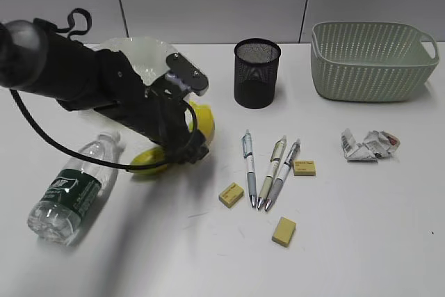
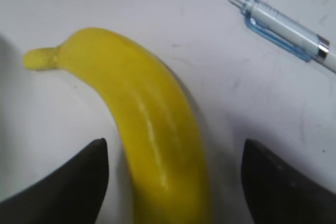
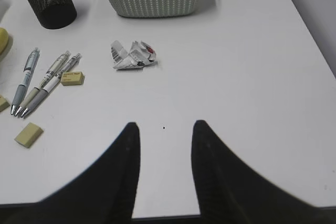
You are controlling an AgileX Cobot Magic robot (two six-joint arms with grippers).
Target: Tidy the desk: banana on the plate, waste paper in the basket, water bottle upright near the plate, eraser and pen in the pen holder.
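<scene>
Matt white tabletop (image 1: 361, 241), mixed plastic, mesh and paper

Smooth waxy-skinned banana (image 2: 152, 145); clear glossy plastic water bottle (image 1: 69, 193); black wire-mesh pen holder (image 1: 256, 74); perforated woven-look plastic basket (image 1: 372, 60); crumpled printed waste paper (image 1: 368, 145); translucent glassy plate (image 1: 149, 57); matt yellowish erasers (image 1: 284, 231).

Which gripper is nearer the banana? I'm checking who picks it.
Left. The left gripper straddles the banana; the right gripper hovers over bare desk, away.

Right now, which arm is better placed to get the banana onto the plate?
Left. Its open gripper straddles the banana beside the plate; the right gripper hangs empty over bare desk.
</scene>
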